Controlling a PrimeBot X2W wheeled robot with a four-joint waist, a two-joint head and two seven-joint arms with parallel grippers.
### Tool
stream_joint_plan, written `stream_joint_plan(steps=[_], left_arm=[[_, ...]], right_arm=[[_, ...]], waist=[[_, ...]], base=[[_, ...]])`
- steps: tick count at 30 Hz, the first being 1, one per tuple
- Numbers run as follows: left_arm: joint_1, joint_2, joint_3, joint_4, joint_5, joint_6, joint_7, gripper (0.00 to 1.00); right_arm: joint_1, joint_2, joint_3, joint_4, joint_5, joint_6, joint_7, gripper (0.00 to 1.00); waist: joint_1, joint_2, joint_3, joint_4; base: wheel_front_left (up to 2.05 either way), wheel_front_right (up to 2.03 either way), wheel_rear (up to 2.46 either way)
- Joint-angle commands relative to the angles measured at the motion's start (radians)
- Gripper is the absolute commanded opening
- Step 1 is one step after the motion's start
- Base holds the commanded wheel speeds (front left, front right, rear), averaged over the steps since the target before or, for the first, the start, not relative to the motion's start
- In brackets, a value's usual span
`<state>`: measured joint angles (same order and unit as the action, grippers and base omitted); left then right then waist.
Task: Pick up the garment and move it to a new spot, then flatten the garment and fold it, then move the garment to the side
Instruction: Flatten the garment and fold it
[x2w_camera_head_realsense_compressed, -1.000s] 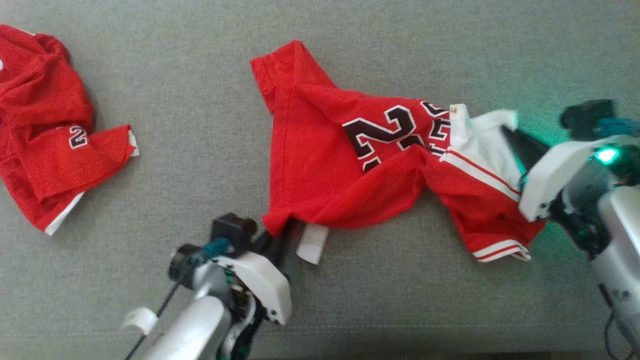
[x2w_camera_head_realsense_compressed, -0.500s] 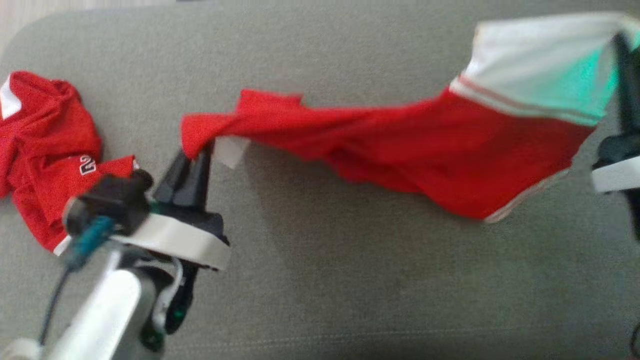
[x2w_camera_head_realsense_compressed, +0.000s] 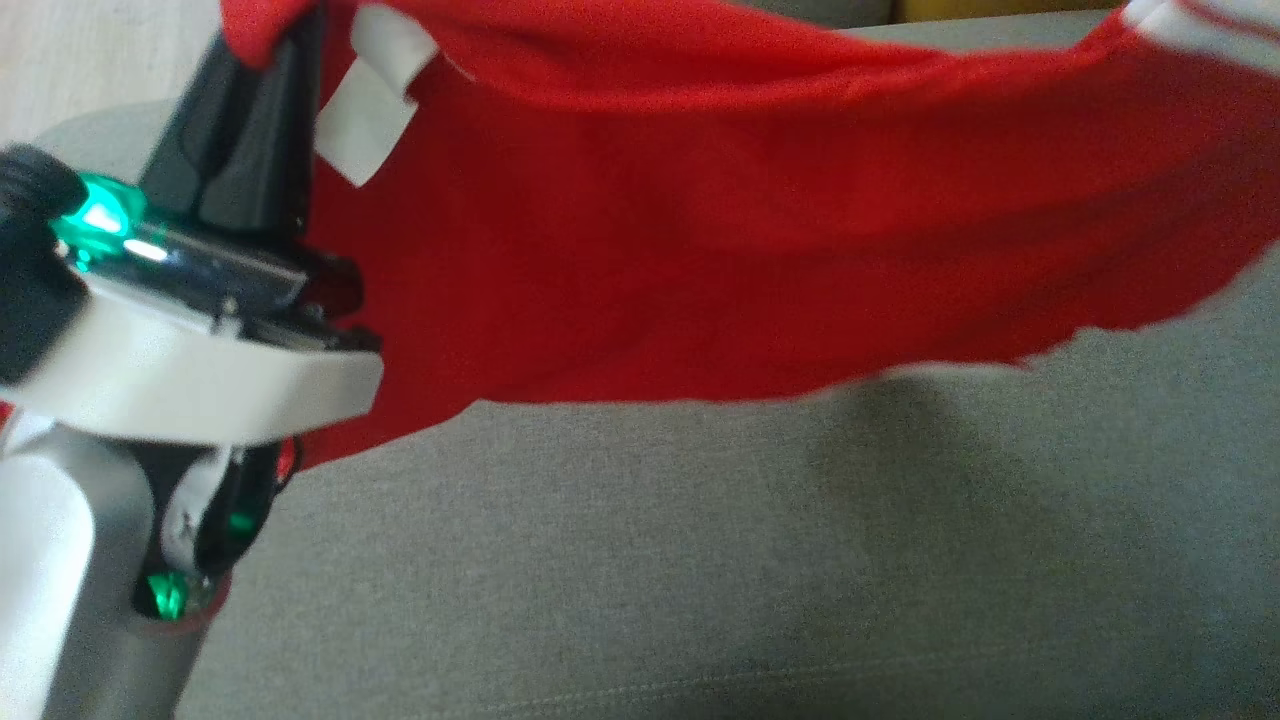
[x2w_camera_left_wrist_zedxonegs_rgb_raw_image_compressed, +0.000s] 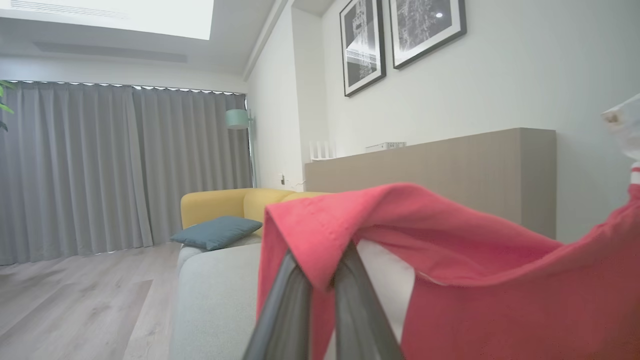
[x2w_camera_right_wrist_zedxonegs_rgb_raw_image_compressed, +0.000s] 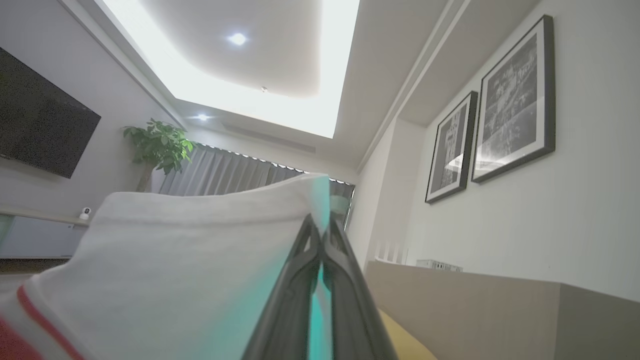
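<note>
The garment (x2w_camera_head_realsense_compressed: 760, 210) is a red jersey with white trim. It hangs stretched in the air across the top of the head view, above the grey sofa seat (x2w_camera_head_realsense_compressed: 760, 560). My left gripper (x2w_camera_head_realsense_compressed: 275, 40) is shut on its red corner at the upper left, beside a white label (x2w_camera_head_realsense_compressed: 368, 110). In the left wrist view the red cloth (x2w_camera_left_wrist_zedxonegs_rgb_raw_image_compressed: 450, 280) drapes over my closed fingers (x2w_camera_left_wrist_zedxonegs_rgb_raw_image_compressed: 285, 305). My right gripper (x2w_camera_right_wrist_zedxonegs_rgb_raw_image_compressed: 320, 225) is shut on the white part of the garment (x2w_camera_right_wrist_zedxonegs_rgb_raw_image_compressed: 190, 260), pointing up toward the ceiling.
The grey sofa seat lies below the hanging cloth, with wood floor (x2w_camera_head_realsense_compressed: 90, 60) past its left end. Beyond it are a yellow sofa (x2w_camera_left_wrist_zedxonegs_rgb_raw_image_compressed: 225, 202) with a blue cushion (x2w_camera_left_wrist_zedxonegs_rgb_raw_image_compressed: 217, 231), grey curtains (x2w_camera_left_wrist_zedxonegs_rgb_raw_image_compressed: 100, 165) and a low wooden wall unit (x2w_camera_left_wrist_zedxonegs_rgb_raw_image_compressed: 450, 175).
Both grippers have lifted the garment off the sofa seat and stretched it out high between them. The head camera has moved too; the second red jersey is now mostly hidden behind my left arm.
</note>
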<state>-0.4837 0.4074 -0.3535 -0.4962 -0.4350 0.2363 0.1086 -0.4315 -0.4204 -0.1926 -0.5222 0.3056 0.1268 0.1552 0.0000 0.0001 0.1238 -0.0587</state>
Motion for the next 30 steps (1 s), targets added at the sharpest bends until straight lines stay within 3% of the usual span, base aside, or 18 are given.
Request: stream_joint_plan(steps=[1, 6, 13, 14, 23, 30], left_arm=[[-0.069, 0.033, 0.05, -0.026, -0.015, -0.008, 0.018, 0.0], [-0.156, 0.006, 0.036, 0.076, -0.069, -0.038, 0.051, 0.0], [-0.402, -0.071, 0.002, 0.456, -0.071, -0.1, 0.014, 0.0], [-0.402, -0.071, 0.002, 0.456, -0.071, -0.1, 0.014, 0.0], [-0.749, -0.2, 0.062, 1.041, -0.084, -0.139, -0.232, 0.0], [-0.817, -0.265, 0.098, 1.416, -0.162, -0.198, -0.269, 0.0]], right_arm=[[-0.046, -0.028, 0.012, -0.023, 0.02, 0.004, 0.017, 0.0], [-0.131, -0.047, 0.073, 0.081, 0.082, 0.004, 0.039, 0.0], [-0.399, -0.063, 0.243, 0.405, 0.132, 0.004, -0.032, 0.0], [-0.399, -0.063, 0.243, 0.405, 0.132, 0.004, -0.032, 0.0], [-0.84, 0.045, 0.446, 0.912, 0.115, 0.004, -0.271, 0.0], [-0.925, 0.158, 0.646, 1.226, 0.161, 0.004, -0.37, 0.0]], waist=[[0.0, -0.0001, 0.001, -0.006], [0.0, -0.0001, 0.029, -0.012], [0.0, -0.0001, 0.1, -0.012], [0.0, -0.0001, 0.1, -0.012], [0.0, -0.0001, 0.17, -0.036], [0.0, -0.0001, 0.247, -0.064]], base=[[0.0, 0.0, 0.0], [0.0, 0.0, 0.0], [0.0, 0.0, 0.0], [0.0, 0.0, 0.0], [0.0, 0.0, 0.0], [0.0, 0.0, 0.0]])
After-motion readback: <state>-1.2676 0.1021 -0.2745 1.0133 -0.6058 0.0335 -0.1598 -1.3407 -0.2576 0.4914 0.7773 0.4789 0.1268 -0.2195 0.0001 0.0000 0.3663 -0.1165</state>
